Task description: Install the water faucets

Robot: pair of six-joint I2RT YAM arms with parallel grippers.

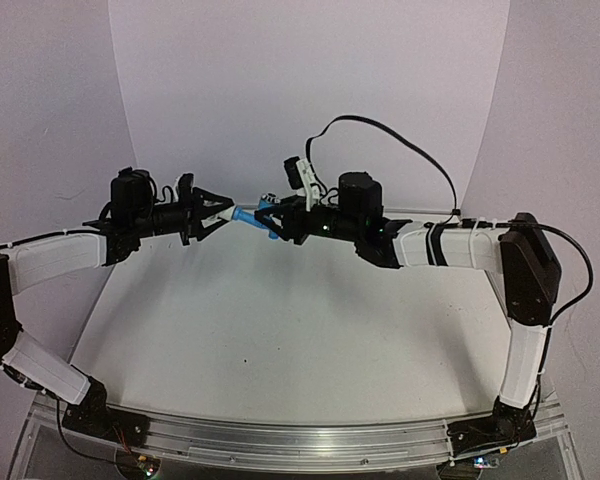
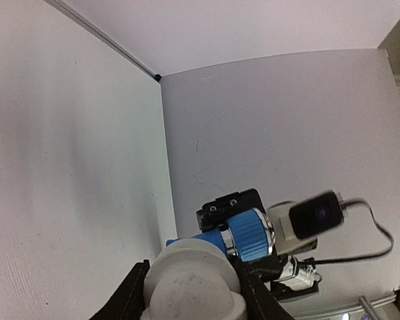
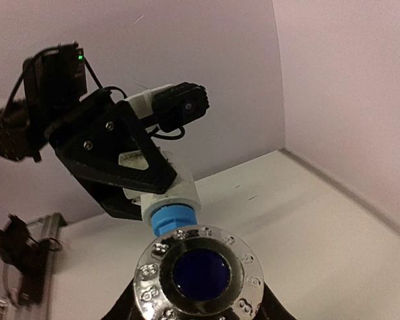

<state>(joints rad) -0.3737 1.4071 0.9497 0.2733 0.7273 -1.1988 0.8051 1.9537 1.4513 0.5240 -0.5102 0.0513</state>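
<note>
Bench [image 1: 280,330]: pale top; both arm bases are bolted at its near edge.
Left pincer [image 1: 212,212]: raised over the bench and pointing right; we log it clenched on the white fitting [image 2: 193,283].
White fitting: rounded and matt, held in mid-air, its end against the blue collar of the tap.
Light-blue tap body [image 1: 248,217]: ribbed blue barrel with a studded chrome ring; it bridges the two pincers.
Right pincer [image 1: 270,220]: faces the left one, grasping the tap body.
Joint: we cannot tell how deep it seats.
</note>
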